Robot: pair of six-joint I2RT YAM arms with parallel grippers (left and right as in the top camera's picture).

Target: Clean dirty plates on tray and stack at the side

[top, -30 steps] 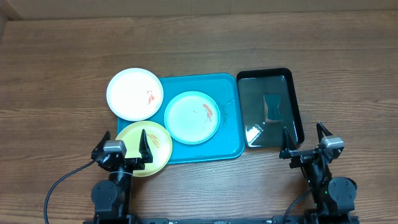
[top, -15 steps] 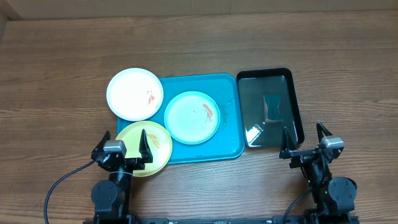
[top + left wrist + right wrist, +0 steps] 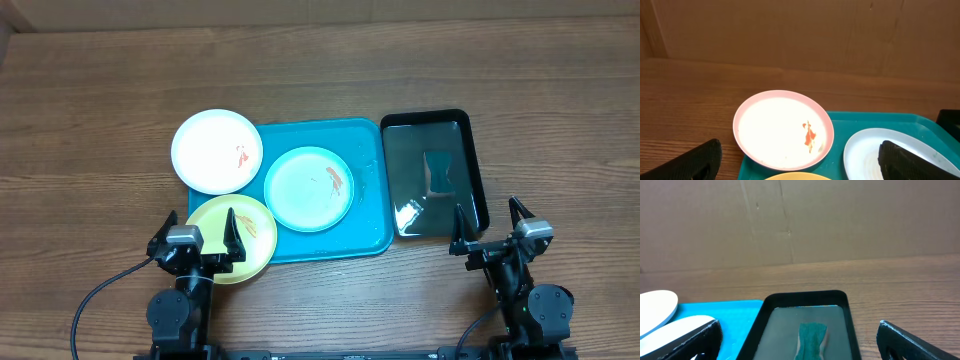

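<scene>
Both arms sit at the near edge of the table [image 3: 90,90]. The left gripper [image 3: 197,228] has its jaws spread as wide as they go with nothing between them. Same story for the right gripper [image 3: 487,220], wide open and empty.

All three plates are bunched at the left end of the blue tray [image 3: 365,225]. The mint plate [image 3: 300,195] lies fully on it. The white plate [image 3: 210,140] hangs over the far-left corner, and the yellow plate [image 3: 250,255] hangs over the near-left corner, partly under the left gripper's fingers. Each one has a small orange-red smear. The rims sit really close together — can't tell if they actually touch.

The black tray [image 3: 476,170] sits just beside the blue tray's right edge, right in front of the right gripper, with a greenish cloth [image 3: 812,335] lying inside it.
</scene>
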